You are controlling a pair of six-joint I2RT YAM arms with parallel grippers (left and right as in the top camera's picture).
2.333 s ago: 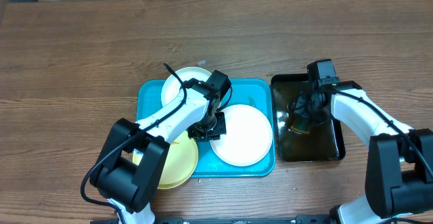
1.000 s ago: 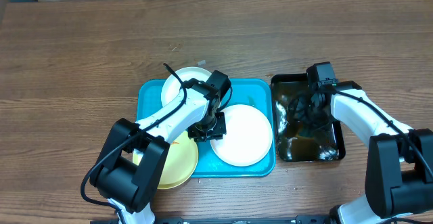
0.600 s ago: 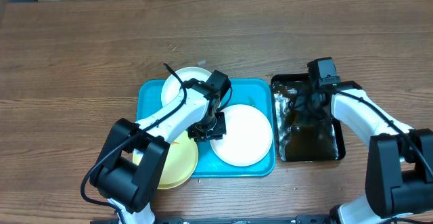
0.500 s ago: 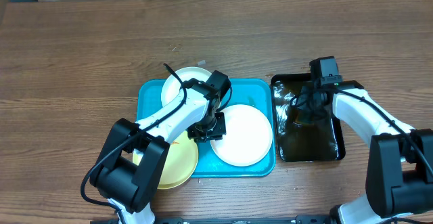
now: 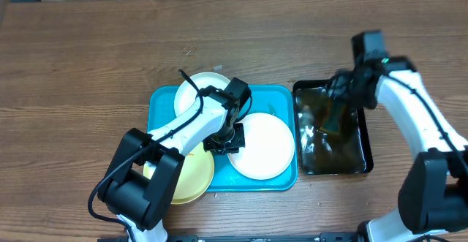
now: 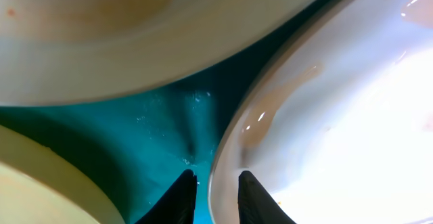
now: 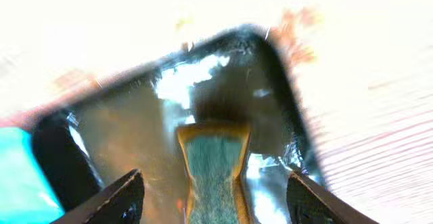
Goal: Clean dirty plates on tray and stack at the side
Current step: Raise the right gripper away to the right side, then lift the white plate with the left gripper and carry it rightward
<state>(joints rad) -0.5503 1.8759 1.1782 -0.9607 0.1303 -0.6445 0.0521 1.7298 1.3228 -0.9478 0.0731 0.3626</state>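
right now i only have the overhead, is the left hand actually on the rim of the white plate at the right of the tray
Observer: The left wrist view shows the left hand straddling the rim of the white plate, one finger inside it and one outside over the blue tray. I cannot tell if it pinches.
Operator: ok and is the right hand holding anything
Observer: No. In the right wrist view the right hand is wide open, and a green-and-yellow sponge sits untouched between its fingers in the black basin.
Operator: any dirt near that rim
Observer: Yes, a pale brownish smear just inside it.
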